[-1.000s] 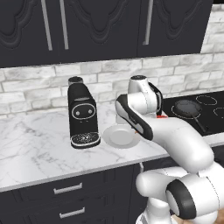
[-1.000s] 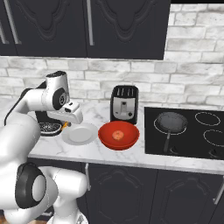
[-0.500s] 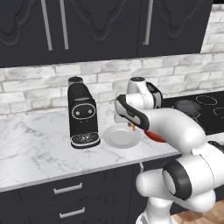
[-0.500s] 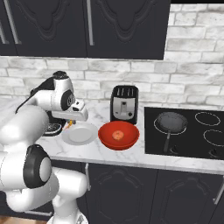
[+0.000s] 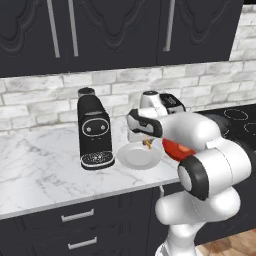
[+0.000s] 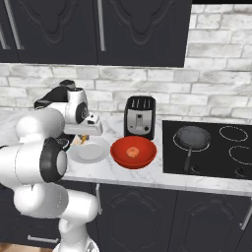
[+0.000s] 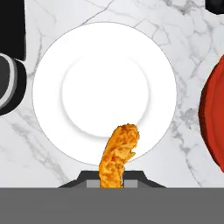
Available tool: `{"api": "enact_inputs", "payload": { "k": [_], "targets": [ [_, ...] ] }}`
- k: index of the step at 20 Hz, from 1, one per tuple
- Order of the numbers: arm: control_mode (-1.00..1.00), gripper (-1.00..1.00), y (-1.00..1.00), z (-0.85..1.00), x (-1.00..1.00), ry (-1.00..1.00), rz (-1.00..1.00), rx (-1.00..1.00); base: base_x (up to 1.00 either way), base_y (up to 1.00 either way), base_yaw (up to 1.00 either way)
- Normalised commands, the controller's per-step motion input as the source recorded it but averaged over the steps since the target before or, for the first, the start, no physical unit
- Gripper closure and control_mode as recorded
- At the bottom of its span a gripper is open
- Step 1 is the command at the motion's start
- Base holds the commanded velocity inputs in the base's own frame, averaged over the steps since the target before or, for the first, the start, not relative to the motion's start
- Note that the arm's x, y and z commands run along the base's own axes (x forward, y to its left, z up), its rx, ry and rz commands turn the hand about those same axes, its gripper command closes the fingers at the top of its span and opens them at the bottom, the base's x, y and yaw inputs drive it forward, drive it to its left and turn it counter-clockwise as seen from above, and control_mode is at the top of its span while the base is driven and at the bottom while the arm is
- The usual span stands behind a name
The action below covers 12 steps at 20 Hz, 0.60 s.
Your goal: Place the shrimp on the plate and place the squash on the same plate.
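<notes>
The jaws are clenched on the shrimp (image 7: 119, 155), which hangs from the gripper (image 7: 112, 177) and points down toward the plate (image 7: 52, 87). In the hand view the shrimp lies over the plate's near rim, so the gripper is placed above the plate so that the shrimp lands inside it when let go; it probably needs to go a little more toward the centre first. The plate is bare and sits on the counter (image 5: 35, 170) between the black coffee machine (image 5: 94, 129) and the red bowl (image 6: 134, 151). The squash (image 6: 132, 151) rests inside that bowl, waiting as the task's item 2.
</notes>
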Motion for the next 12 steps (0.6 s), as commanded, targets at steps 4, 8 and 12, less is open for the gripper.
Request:
{"api": "enact_inputs", "payload": {
  "k": [4,8,12],
  "targets": [
    [-1.0,1.0,0.22,-0.36,0.3,0.08,0.0,0.0,0.0,0.0,0.0],
    [-1.0,1.0,0.08,-0.35,0.26,0.01,0.0,0.0,0.0,0.0,0.0],
    [-1.0,1.0,0.0,-0.34,0.18,0.0,0.0,0.0,0.0,0.0,0.0]
  ]
}}
